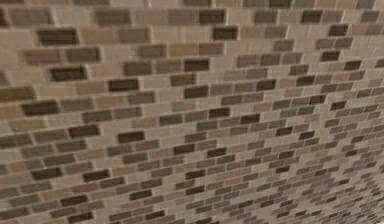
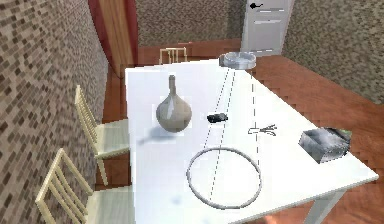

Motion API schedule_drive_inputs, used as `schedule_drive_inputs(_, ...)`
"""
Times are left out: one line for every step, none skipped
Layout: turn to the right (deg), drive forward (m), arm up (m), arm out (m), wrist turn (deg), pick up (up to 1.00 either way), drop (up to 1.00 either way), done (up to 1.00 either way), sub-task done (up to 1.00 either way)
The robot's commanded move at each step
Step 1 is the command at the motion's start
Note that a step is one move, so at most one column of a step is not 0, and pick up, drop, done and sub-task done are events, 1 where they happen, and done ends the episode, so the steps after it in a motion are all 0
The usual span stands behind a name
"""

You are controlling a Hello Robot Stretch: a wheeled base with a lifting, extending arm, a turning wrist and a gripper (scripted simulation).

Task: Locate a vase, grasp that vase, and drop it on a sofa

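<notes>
A grey-beige vase (image 2: pixel 172 112) with a round belly and a narrow neck stands upright on the white table (image 2: pixel 160 170), left of the table's middle, in the arm side view. A small black flat thing (image 2: pixel 215 118) lies just right of the vase.
A brick wall (image 1: pixel 190 110) stands close ahead in the forward view. On the table lie a thin grey ring (image 2: pixel 225 176), a small thin item (image 2: pixel 266 130), a grey box (image 2: pixel 325 144) and a round grey dish (image 2: pixel 238 61). Pale chairs (image 2: pixel 95 128) line the table's left side. A white door (image 2: pixel 265 25) stands beyond.
</notes>
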Motion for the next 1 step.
schedule_drive_inputs(0.0,0.0,0.5,0.0,0.0,0.0,0.0,0.0,0.0)
